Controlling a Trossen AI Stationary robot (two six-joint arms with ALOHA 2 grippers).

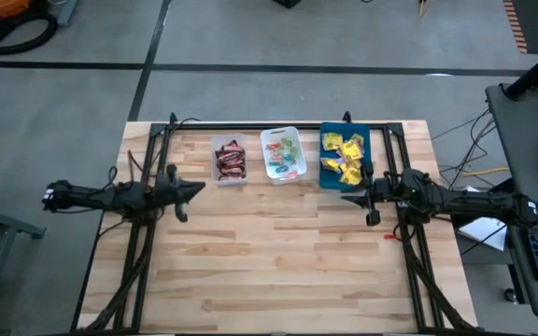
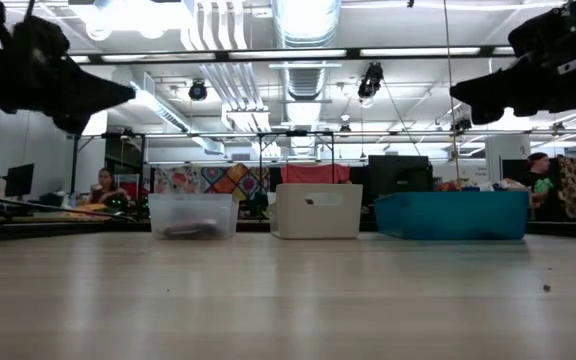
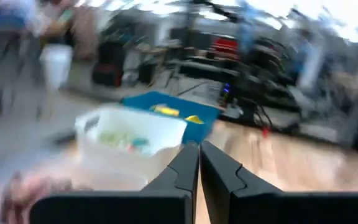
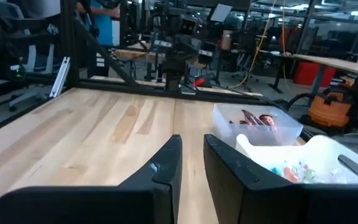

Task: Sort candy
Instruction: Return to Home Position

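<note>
All candy in view lies in three trays set in a row; none is loose near either set of fingers. The left gripper (image 1: 197, 190) points across the table (image 1: 278, 271), fingers closed to a hairline gap and holding nothing. The clear tray (image 1: 216, 157) of dark red-brown mini bars (image 1: 229, 161) sits just ahead of its fingertips, off to one side. The right gripper (image 1: 346, 197) faces it, fingers narrowly parted and empty, tips just beside the blue tray (image 1: 329, 179) of yellow packets (image 1: 344, 152). The white tray (image 1: 279, 132) of jelly pieces (image 1: 285, 157) lies off both finger axes. Judgement: retraction needs no grasp, and each arm can back away along its finger axis, clear of the trays.
</note>
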